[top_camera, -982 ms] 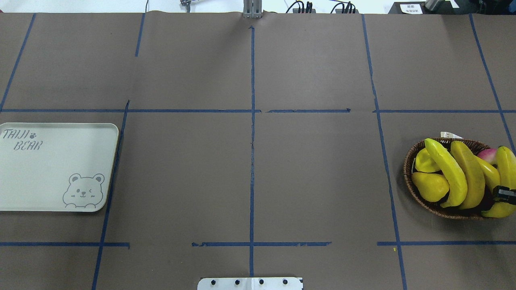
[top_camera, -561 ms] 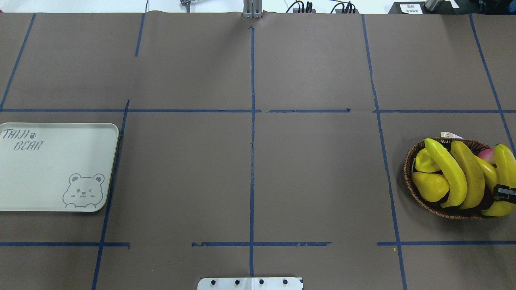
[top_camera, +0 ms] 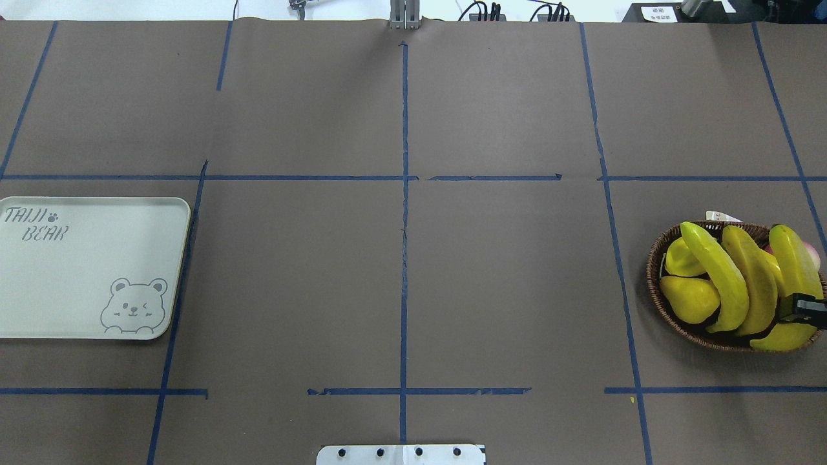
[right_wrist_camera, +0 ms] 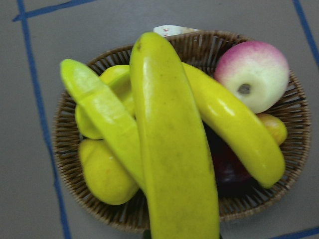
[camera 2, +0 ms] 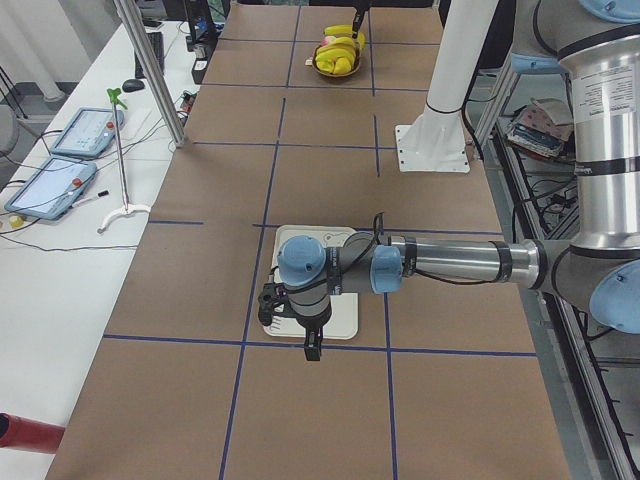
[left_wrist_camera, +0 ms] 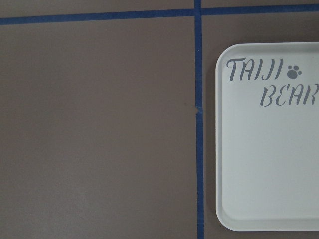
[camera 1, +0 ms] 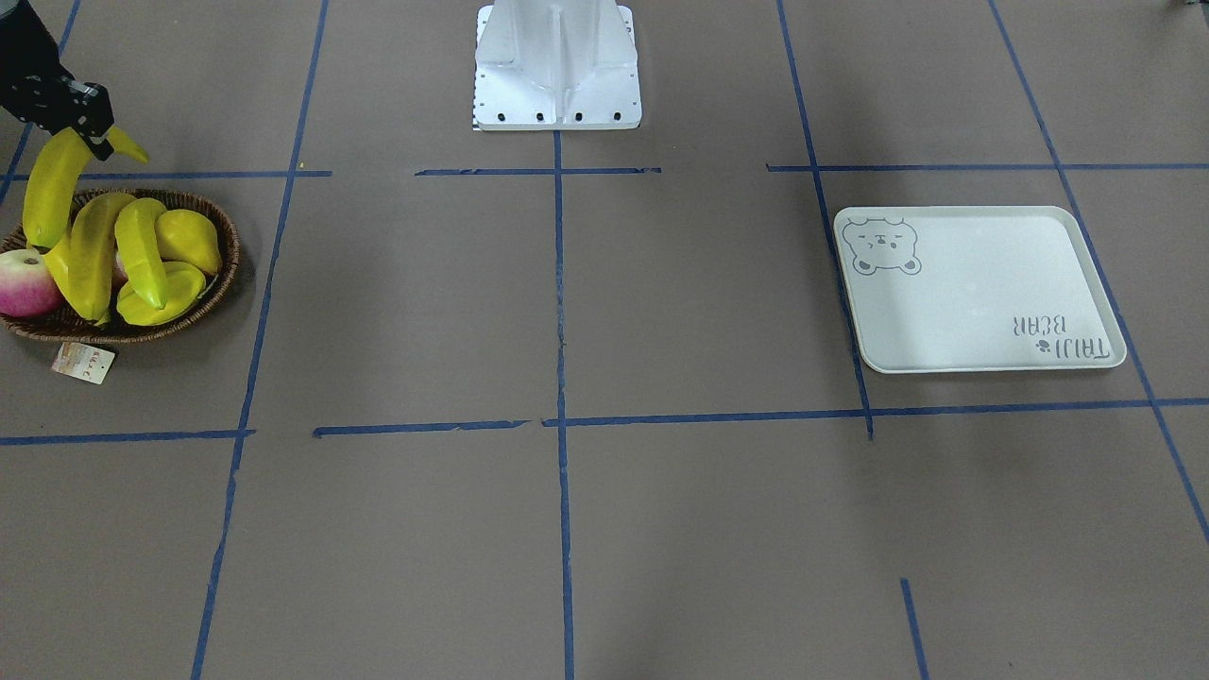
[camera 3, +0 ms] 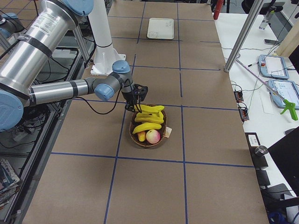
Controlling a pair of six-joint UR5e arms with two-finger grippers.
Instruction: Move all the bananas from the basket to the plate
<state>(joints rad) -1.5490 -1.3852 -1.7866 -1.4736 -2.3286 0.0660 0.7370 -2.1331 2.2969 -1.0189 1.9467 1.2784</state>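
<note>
Fingers of the right gripper [camera 1: 92, 137] are clamped on the held banana [camera 1: 52, 189] near its stem end, at the upper left of the front-facing view. That banana hangs tilted, stem end up. Its lower tip is down by the apple [camera 1: 26, 281] at the basket [camera 1: 227, 274] edge; whether the tip touches anything can't be told. In the overhead view the same grip [top_camera: 807, 307] sits at the far right edge, w/ the held banana crossing over the basket's right side.

The other bananas [top_camera: 717, 274] lie inside the basket, two side by side in plain sight and one only a sliver between them and the held one. A yellow pear [top_camera: 688, 298] fills the basket's lower left part in that view. A paper tag [camera 1: 83, 363] lies on the table just below the basket rim.

The plate [top_camera: 90, 271] sits flat at the left edge of the overhead view, well apart from the basket, w/ no fruit on it (just the bear print and lettering).

The left gripper [camera 2: 313, 348] hangs above the plate's near edge in the left-side view. Its fingers show only in that view, so open or closed can't be told. The left wrist cam looks straight down on the plate's lettered corner.
</note>
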